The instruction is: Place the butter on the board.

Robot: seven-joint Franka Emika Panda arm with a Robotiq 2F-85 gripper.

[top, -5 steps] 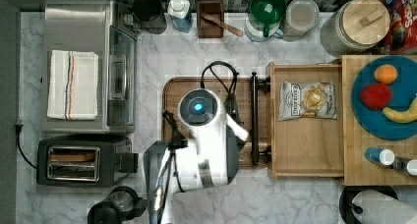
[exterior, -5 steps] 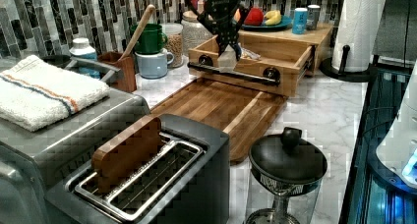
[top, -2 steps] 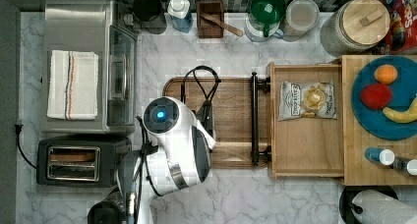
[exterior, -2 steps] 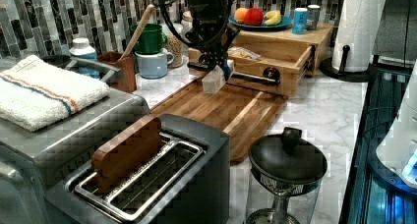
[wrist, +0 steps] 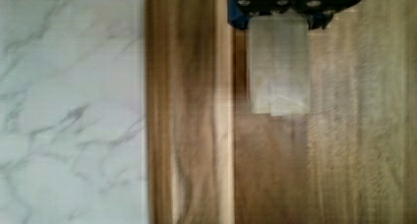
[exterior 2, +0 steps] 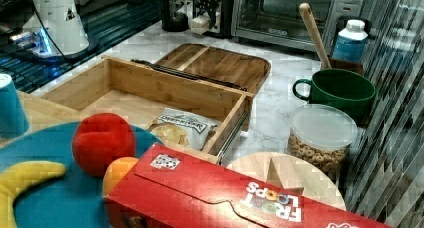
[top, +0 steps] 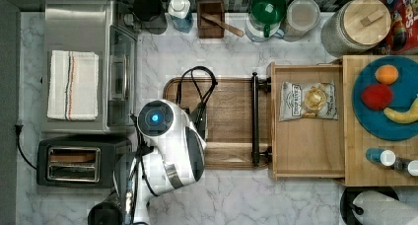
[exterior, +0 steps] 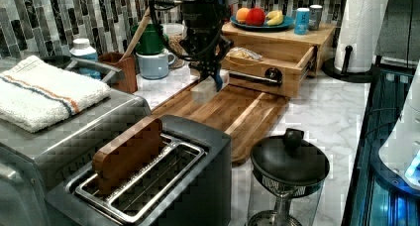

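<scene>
The butter (exterior: 205,89) is a pale wrapped block, and my gripper (exterior: 213,78) is shut on its upper end. It hangs well above the dark-brown board (exterior: 242,112), near the end away from the black bar handle (exterior: 252,78). It does not touch the wood. In the wrist view the butter (wrist: 279,67) runs out from between the blue fingertips (wrist: 237,17), over the board (wrist: 354,135) close to its grooved rim. In the top view my arm (top: 170,136) covers the left end of the board (top: 231,101). The right view has the butter (exterior 2: 200,23) beyond the board (exterior 2: 220,63).
A paler wooden tray (top: 296,146) holding a chip bag (top: 308,100) adjoins the board's handle end. A toaster (top: 74,161) and a toaster oven (top: 84,62) stand at the top view's left. A black-lidded jar (exterior: 289,161) sits near the board's front. Mugs and jars line the back wall.
My arm has swung from the board's handle end toward the top view's left and come down lower, carrying the butter along in the shut gripper.
</scene>
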